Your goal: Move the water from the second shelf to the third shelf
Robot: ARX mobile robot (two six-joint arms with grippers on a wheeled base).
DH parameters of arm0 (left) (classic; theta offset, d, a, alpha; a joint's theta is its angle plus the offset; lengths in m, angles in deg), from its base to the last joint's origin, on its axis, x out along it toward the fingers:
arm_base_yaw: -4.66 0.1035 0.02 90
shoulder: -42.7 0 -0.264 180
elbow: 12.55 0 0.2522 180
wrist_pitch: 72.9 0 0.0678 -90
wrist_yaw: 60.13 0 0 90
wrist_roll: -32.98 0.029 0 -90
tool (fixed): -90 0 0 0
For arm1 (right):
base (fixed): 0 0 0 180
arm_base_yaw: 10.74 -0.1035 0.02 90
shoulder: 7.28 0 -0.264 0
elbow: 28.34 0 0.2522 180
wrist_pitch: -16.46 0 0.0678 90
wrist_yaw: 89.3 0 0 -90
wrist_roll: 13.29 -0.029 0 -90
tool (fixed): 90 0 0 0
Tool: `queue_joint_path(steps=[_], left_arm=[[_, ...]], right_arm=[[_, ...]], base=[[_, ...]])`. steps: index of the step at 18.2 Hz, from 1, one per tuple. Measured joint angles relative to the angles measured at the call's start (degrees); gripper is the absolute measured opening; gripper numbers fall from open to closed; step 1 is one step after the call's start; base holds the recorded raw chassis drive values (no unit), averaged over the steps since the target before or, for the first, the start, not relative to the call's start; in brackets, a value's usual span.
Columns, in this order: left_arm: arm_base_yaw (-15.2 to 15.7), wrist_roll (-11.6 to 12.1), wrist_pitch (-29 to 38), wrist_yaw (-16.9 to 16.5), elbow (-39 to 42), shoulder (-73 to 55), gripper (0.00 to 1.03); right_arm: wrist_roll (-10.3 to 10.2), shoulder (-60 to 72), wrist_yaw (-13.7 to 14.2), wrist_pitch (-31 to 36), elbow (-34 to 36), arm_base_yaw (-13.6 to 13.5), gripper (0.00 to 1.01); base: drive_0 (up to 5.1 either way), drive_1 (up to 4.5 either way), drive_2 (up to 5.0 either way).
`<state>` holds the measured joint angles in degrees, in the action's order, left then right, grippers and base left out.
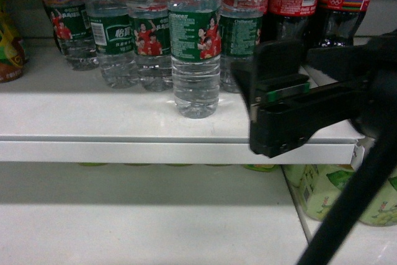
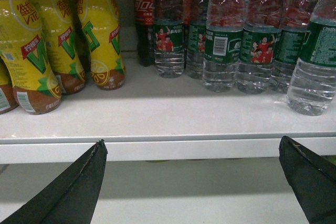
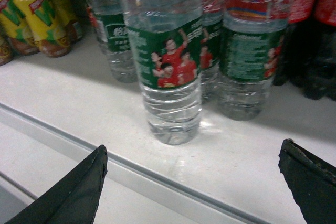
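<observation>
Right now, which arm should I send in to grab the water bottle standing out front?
Right. The right gripper is open and faces the front water bottle almost centred between its fingers. The left gripper, also open, sees that bottle only at its far right edge, so it would probably need a longer sideways move.

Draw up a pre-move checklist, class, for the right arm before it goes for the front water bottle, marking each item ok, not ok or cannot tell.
1. Front water bottle stands upright near the shelf edge: ok.
2. Right pincer open, bottle between its fingers in the wrist view: ok.
3. Bottle already gripped: not ok, pincer short of it.
4. Space from neighbouring water bottles behind: cannot tell.
5. Left pincer open, clear of bottles: ok.
6. Front of lower shelf bare below the bottle: ok.
</observation>
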<state>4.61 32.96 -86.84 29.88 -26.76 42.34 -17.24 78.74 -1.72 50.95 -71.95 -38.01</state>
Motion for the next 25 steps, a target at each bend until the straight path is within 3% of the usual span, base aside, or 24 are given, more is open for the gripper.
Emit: queue_joint_path(steps=[7,17,25], left_arm=[[0.0,0.0,0.0,0.0,0.0,0.0,0.98],[0.0,0.0,0.0,0.0,0.0,0.0,0.98],[0.0,0.0,0.0,0.0,0.0,0.0,0.98]], right_arm=[[-2.8,4.9,-3.7,-2.5,-9.1,-3.3,0.98],[-3.9,16.6,3.0,-9.5,-24.6,-4.2,0.98],[-3.9,20.9,3.7,-12.8,-30.9,-2.9,0.98]], base=[[0.0,0.0,0.0],[0.0,0.0,0.0],[0.0,0.0,0.0]])
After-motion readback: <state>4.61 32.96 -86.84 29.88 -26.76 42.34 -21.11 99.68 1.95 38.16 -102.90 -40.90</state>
